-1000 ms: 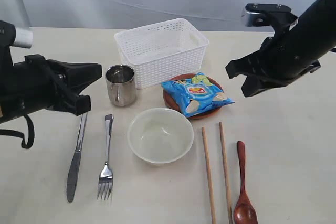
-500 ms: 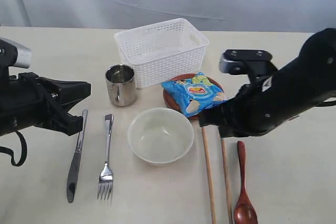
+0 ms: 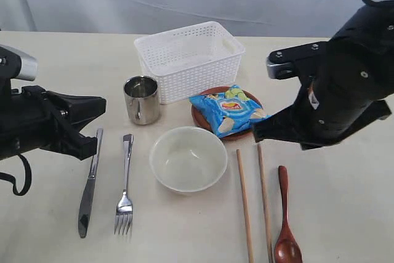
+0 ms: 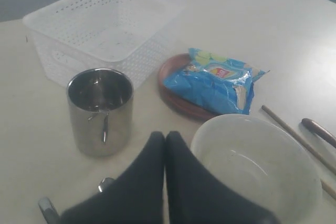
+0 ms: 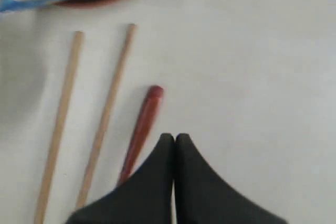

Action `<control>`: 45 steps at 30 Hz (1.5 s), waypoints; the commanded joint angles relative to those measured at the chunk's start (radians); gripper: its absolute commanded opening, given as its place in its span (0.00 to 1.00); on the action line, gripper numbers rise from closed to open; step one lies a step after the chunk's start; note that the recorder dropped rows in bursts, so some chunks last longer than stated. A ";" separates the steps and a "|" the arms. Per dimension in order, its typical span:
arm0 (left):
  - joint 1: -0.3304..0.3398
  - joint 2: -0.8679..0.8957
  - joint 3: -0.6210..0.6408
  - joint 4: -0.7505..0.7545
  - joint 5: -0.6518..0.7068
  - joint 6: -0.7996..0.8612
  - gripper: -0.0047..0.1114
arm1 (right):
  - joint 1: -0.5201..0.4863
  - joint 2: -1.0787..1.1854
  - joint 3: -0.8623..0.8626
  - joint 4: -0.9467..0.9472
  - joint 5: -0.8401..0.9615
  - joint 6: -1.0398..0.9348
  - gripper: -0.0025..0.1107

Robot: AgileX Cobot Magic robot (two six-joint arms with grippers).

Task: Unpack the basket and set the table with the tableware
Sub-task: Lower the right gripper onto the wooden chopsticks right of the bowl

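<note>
A: Checking your claws first. Left gripper [image 4: 165, 139]: fingers pressed together. Right gripper [image 5: 175, 138]: same, tips together.
B: Where's everything?
A: Go off the bowl [image 3: 188, 158] on the table [image 3: 345, 201], exterior view. Basket [image 3: 188, 60] is behind it, cup [image 3: 141, 98] behind-left. Fork [image 3: 125, 183] is just left of the bowl, knife [image 3: 89, 186] further left. Chopsticks [image 3: 244, 201] are just right, spoon [image 3: 285, 214] further right.
B: What's in your way?
A: Chips bag [image 3: 231, 110] lies on the plate [image 3: 196, 117] behind-right of the bowl and covers most of it. Your right arm hangs right of the bowl, its tip near the chopsticks' far ends. Your left arm hangs left of the bowl, by the knife handle.
</note>
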 commanded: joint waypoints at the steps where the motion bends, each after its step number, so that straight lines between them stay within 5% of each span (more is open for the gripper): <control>1: 0.003 -0.006 0.004 -0.007 0.001 0.002 0.04 | 0.003 0.005 -0.019 0.041 0.095 0.014 0.02; 7: 0.003 -0.006 0.004 -0.007 0.001 0.002 0.04 | 0.003 0.080 -0.019 0.167 -0.017 -0.043 0.03; 15: 0.003 -0.006 0.004 -0.007 0.001 0.002 0.04 | 0.003 0.189 -0.019 0.185 -0.114 -0.043 0.28; 45: 0.003 -0.006 0.004 -0.007 0.001 0.005 0.04 | 0.001 0.380 -0.019 0.180 -0.264 0.046 0.26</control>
